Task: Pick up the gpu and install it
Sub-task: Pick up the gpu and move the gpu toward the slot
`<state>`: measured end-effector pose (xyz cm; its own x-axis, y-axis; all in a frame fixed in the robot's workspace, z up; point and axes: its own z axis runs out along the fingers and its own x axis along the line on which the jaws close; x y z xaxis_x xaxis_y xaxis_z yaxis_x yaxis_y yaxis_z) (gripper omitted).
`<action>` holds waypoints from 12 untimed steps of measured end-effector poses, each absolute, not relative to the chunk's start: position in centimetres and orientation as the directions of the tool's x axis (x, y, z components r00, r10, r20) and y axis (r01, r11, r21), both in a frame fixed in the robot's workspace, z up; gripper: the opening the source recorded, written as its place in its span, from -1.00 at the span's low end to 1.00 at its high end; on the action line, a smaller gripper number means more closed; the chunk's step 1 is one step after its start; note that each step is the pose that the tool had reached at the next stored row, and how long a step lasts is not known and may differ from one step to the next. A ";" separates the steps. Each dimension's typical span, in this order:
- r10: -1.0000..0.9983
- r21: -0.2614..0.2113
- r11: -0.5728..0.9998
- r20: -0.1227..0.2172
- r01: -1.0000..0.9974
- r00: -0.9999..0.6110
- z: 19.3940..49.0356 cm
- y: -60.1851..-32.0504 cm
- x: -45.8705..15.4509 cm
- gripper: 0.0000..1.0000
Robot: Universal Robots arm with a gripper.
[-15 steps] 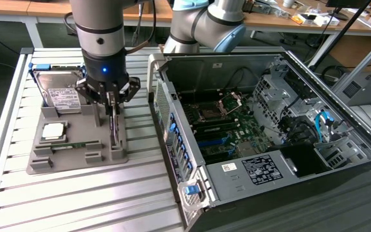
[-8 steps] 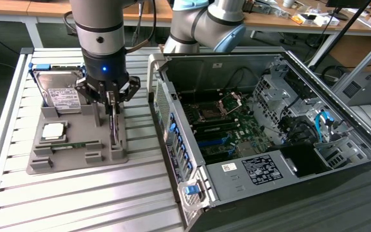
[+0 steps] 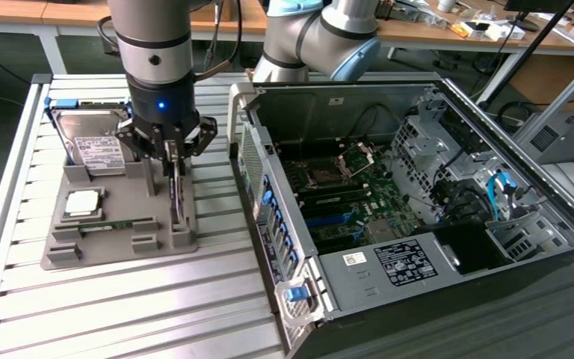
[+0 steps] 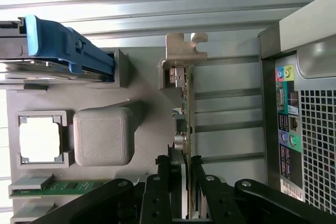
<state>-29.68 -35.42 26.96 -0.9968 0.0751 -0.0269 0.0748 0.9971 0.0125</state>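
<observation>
The gpu (image 3: 176,196) stands on its edge in a slot of the grey holder tray (image 3: 117,250), a thin dark card. In the wrist view the gpu (image 4: 188,108) runs edge-on away from the camera, with its silver end bracket (image 4: 185,48) at the far end. My gripper (image 3: 173,153) reaches straight down onto the card's top edge. The gripper (image 4: 184,182) has its black fingers (image 4: 176,177) pressed close on both faces of the card, which still sits in its slot. To the exterior view's right lies the open computer case (image 3: 397,202), its motherboard (image 3: 342,194) exposed.
The holder tray (image 4: 105,82) also carries a silver hard drive (image 3: 93,146) in a blue caddy (image 4: 68,51), a processor chip (image 3: 81,202) and a green memory stick (image 3: 107,224). A square grey post (image 4: 102,135) stands beside the card. The case's rear panel (image 4: 304,119) is close by.
</observation>
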 end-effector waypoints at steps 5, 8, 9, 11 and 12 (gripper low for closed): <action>0.075 0.012 0.997 -0.027 0.075 -0.997 27.1 -35.4 -29.7 -0.46; 0.075 0.013 0.997 -0.027 0.075 -0.997 27.1 -35.4 -29.7 -0.46; 0.075 0.013 0.997 -0.027 0.075 -0.997 27.2 -35.4 -29.7 -0.46; 0.075 0.012 0.997 -0.027 0.075 -0.997 27.2 -35.4 -29.7 -0.46; 0.075 0.013 0.997 -0.027 0.075 -0.997 27.2 -35.4 -29.7 -0.46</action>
<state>-29.68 -35.42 27.23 -0.9968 0.0751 -0.0269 0.0748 0.9971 0.0125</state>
